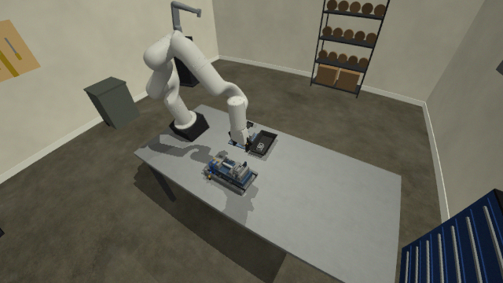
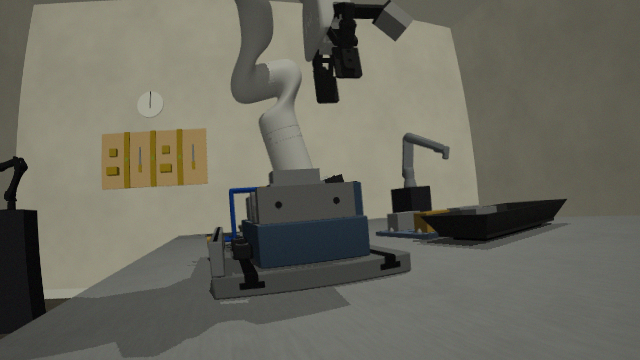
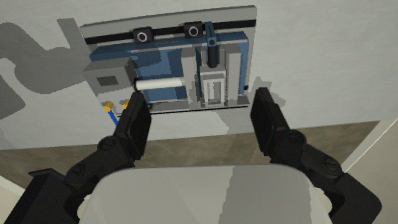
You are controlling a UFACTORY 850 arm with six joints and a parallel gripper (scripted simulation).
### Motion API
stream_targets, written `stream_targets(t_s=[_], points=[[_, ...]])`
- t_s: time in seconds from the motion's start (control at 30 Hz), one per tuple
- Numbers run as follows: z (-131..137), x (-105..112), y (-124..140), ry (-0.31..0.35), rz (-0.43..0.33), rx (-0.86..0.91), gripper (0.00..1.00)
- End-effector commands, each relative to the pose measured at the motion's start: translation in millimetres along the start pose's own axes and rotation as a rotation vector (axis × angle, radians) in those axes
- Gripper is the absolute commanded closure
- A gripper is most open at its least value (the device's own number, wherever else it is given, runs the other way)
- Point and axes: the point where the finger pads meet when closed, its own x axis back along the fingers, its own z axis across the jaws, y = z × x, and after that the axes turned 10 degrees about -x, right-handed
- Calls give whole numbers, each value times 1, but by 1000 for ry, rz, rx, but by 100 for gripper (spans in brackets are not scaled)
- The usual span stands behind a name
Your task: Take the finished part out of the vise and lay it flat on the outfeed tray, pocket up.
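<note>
The task is at its beginning: the finished part (image 3: 213, 89) sits clamped in the vise (image 3: 170, 70), the gripper (image 3: 200, 117) hangs above it wide open and empty, and the outfeed tray (image 2: 500, 218) at the far right awaits it.

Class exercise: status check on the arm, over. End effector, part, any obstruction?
End effector open, empty, high above the vise. Part in the vise, untouched. Outfeed tray off to one side. No obstruction seen over the vise.
</note>
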Motion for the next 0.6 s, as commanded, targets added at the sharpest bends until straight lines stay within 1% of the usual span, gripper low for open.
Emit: stream_targets(t_s=[0.0, 0.13, 0.37, 0.4, 0.57], points=[[21, -14, 35, 0, -19, 27, 0], [32, -24, 62, -2, -36, 46, 0], [33, -25, 65, -2, -37, 48, 0], [33, -25, 65, -2, -37, 48, 100], [33, -25, 65, -2, -37, 48, 100]])
